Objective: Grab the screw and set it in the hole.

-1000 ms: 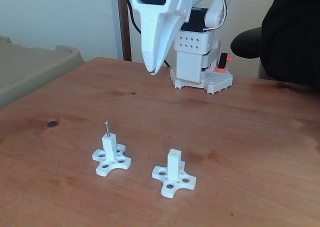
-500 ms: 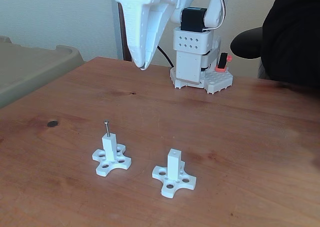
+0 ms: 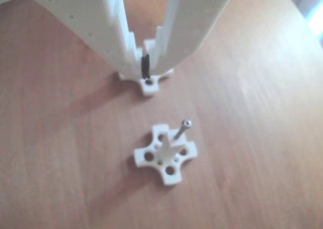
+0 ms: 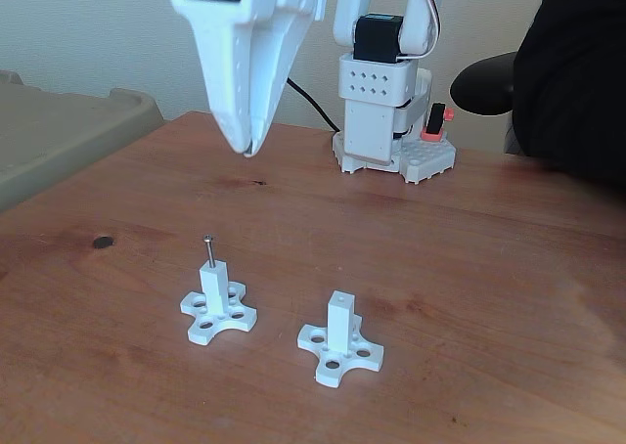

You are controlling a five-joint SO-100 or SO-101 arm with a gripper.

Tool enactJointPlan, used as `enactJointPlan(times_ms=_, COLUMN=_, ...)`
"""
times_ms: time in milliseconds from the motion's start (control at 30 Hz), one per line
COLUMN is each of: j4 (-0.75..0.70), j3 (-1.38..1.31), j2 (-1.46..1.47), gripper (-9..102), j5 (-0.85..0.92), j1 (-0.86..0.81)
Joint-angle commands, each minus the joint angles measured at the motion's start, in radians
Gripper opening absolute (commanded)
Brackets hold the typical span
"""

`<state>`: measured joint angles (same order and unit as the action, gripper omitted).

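Note:
In the fixed view the thin silver screw (image 4: 208, 251) stands upright in the top of the left white post (image 4: 215, 289) on its cross-shaped base. The right post (image 4: 339, 324) has a tiny dark hole (image 4: 339, 295) in its bare end face. My white gripper (image 4: 249, 151) hangs shut and empty, high above the table, behind and slightly right of the screw. In the other view the screw (image 3: 182, 129) and its post (image 3: 165, 149) sit mid-frame. The gripper (image 3: 146, 70) tips meet above the second post (image 3: 150, 83), which they partly hide.
The arm's base (image 4: 391, 121) stands at the table's back edge. A person's black sleeve (image 4: 577, 63) fills the right side. A beige bin (image 4: 68, 131) sits off the table's left edge. A dark knot (image 4: 103, 241) marks the wood.
The gripper has swung leftward across the fixed view and come slightly lower, still shut. The screw and both posts have not moved.

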<state>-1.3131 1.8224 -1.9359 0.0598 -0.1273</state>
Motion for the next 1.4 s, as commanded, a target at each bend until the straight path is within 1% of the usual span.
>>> enactJointPlan(times_ms=0, j4=0.003, j3=-0.118, j2=0.032, gripper=0, j5=0.009, j1=-0.015)
enactJointPlan(times_ms=167, j4=0.017, j3=-0.132, j2=0.080, gripper=5, j5=0.009, j1=-0.032)
enactJointPlan(times_ms=400, j4=0.009, j3=-0.160, j2=0.129, gripper=7, j5=0.011, j1=-0.044)
enactJointPlan(times_ms=600, j4=-0.038, j3=-0.249, j2=0.202, gripper=7, j5=0.011, j1=-0.028)
enactJointPlan(times_ms=800, j4=-0.054, j3=-0.273, j2=0.227, gripper=7, j5=0.012, j1=-0.015)
enactJointPlan(times_ms=1367, j4=-0.029, j3=-0.291, j2=0.279, gripper=7, j5=0.014, j1=-0.005)
